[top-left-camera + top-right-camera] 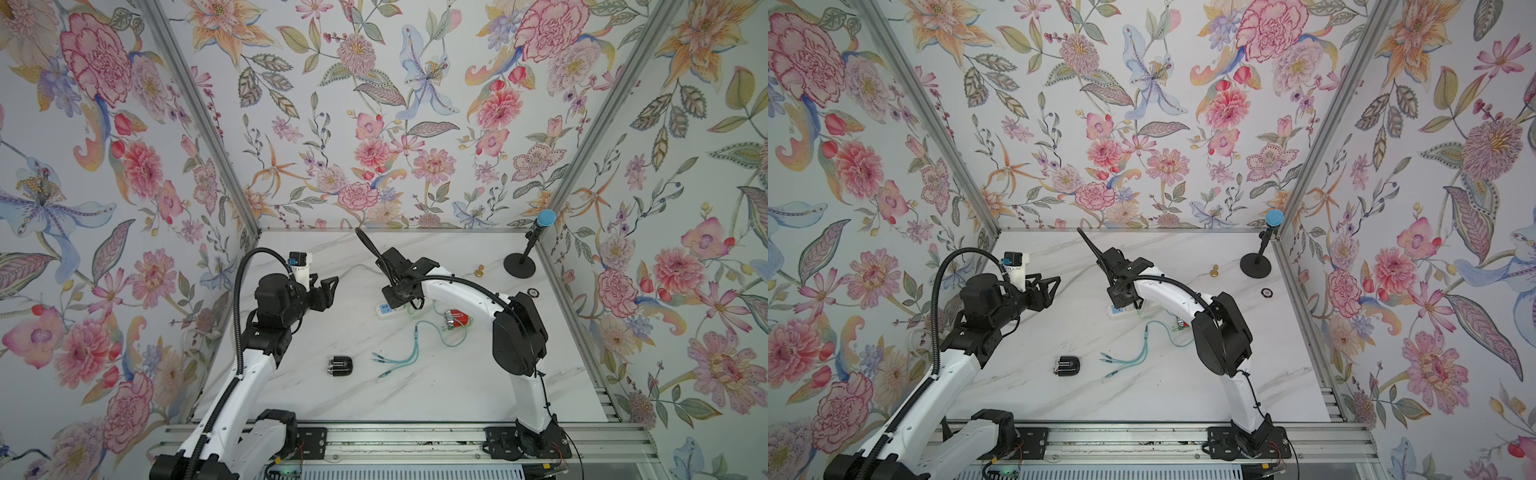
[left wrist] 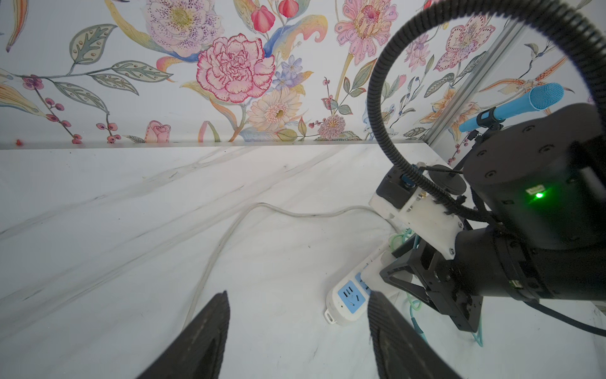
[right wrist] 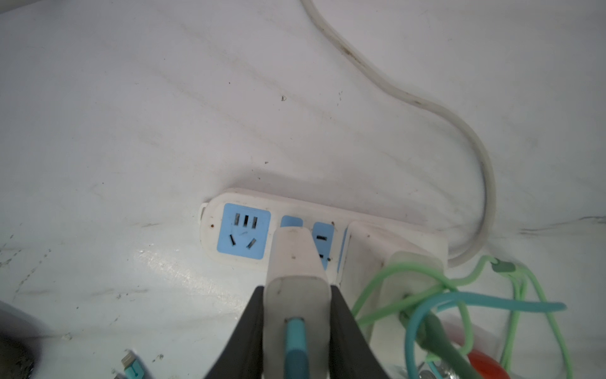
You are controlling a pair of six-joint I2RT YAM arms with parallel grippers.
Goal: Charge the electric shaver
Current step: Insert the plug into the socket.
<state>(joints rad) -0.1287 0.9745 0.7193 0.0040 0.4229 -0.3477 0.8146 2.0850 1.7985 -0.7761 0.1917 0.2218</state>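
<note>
The electric shaver [image 1: 340, 365] [image 1: 1067, 365] is a small black body lying on the marble table, front centre, apart from both grippers. A teal charging cable [image 1: 401, 355] with several loose plug ends lies to its right. My right gripper [image 3: 296, 288] is shut on a white charger adapter [image 3: 296, 259]. The teal cable runs out of the adapter's rear, and the adapter itself sits at the middle socket of the white and blue power strip [image 3: 244, 229] [image 1: 384, 309]. My left gripper [image 2: 298, 295] [image 1: 330, 286] hovers open and empty to the left of the strip.
A second white adapter [image 3: 370, 256] with a green cable sits on the strip. A red item [image 1: 457, 319] lies just right of it. A blue-headed microphone on a stand [image 1: 544, 218], a brass knob [image 1: 481, 270] and a dark disc [image 1: 533, 293] stand back right.
</note>
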